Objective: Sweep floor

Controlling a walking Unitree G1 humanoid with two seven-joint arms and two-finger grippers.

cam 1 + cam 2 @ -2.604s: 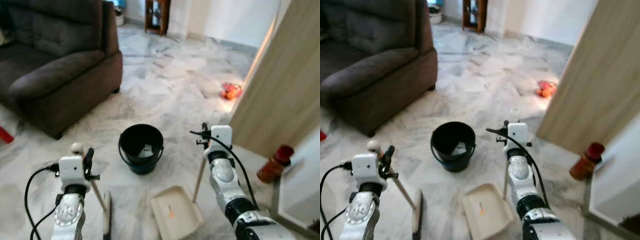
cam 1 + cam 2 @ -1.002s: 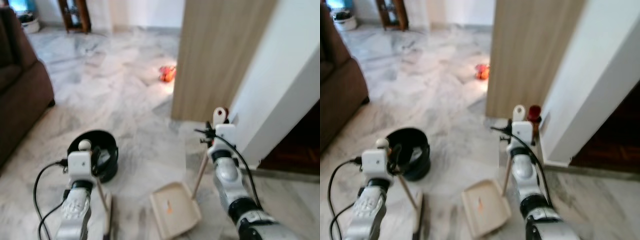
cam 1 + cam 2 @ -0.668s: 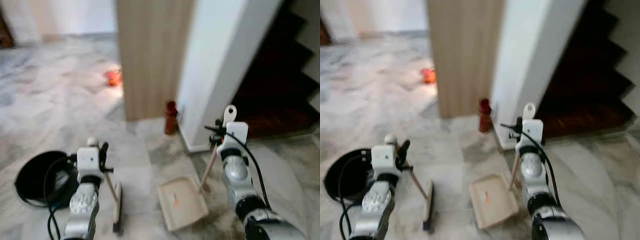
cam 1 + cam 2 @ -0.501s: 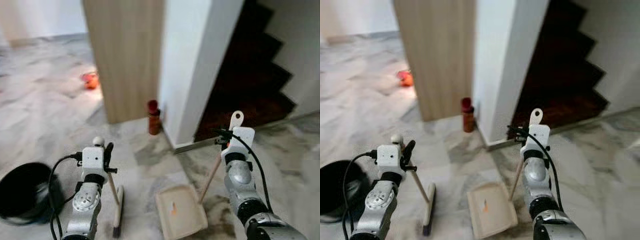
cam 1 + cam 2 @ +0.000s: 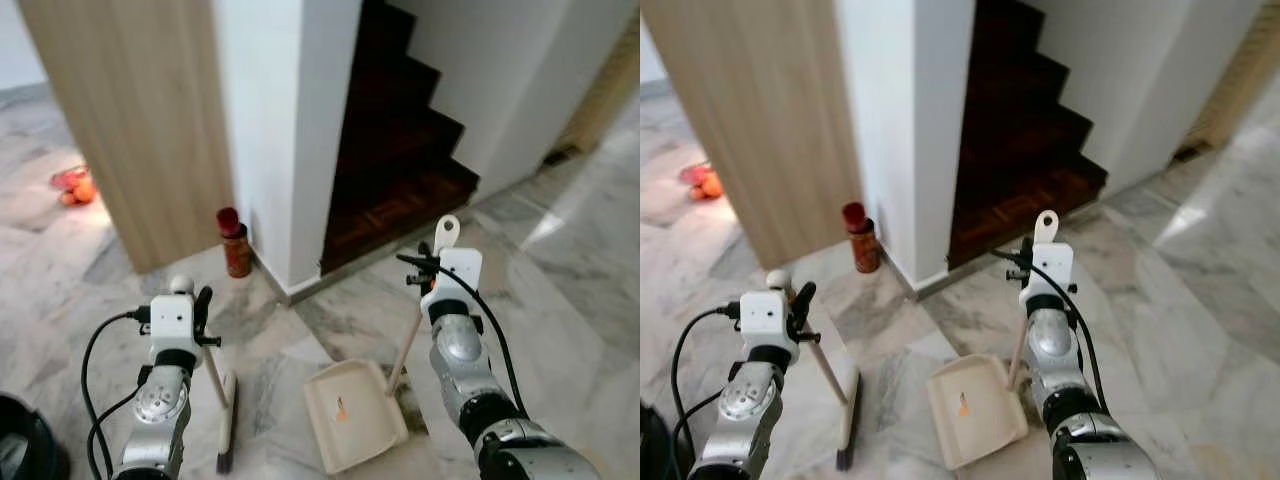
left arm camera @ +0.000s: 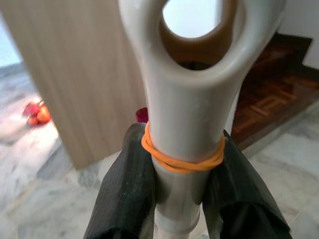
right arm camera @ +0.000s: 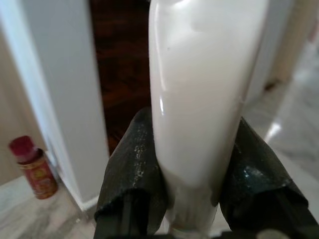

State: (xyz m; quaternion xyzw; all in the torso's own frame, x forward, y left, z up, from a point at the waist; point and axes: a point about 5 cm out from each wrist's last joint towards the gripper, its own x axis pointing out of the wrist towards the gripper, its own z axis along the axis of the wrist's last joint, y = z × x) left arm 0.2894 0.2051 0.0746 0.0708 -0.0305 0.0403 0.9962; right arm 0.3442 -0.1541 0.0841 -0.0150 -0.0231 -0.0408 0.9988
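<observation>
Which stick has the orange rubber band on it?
The broom handle, held in the left gripper. The dustpan handle in the right gripper is white, with something orange on it too.

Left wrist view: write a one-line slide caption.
Left gripper clamps the broom handle bound with an orange rubber band.

Soft daylight brightens the marble floor (image 5: 560, 240), the stairwell (image 5: 390, 150) sits in shadow, and edges look slightly blurred.

Two silver jointed arms end in white boxy wrist blocks (image 5: 172, 318), each trailing a looping black cable (image 5: 88, 362); the textured black fingers (image 6: 127, 199) look rubbery.
</observation>
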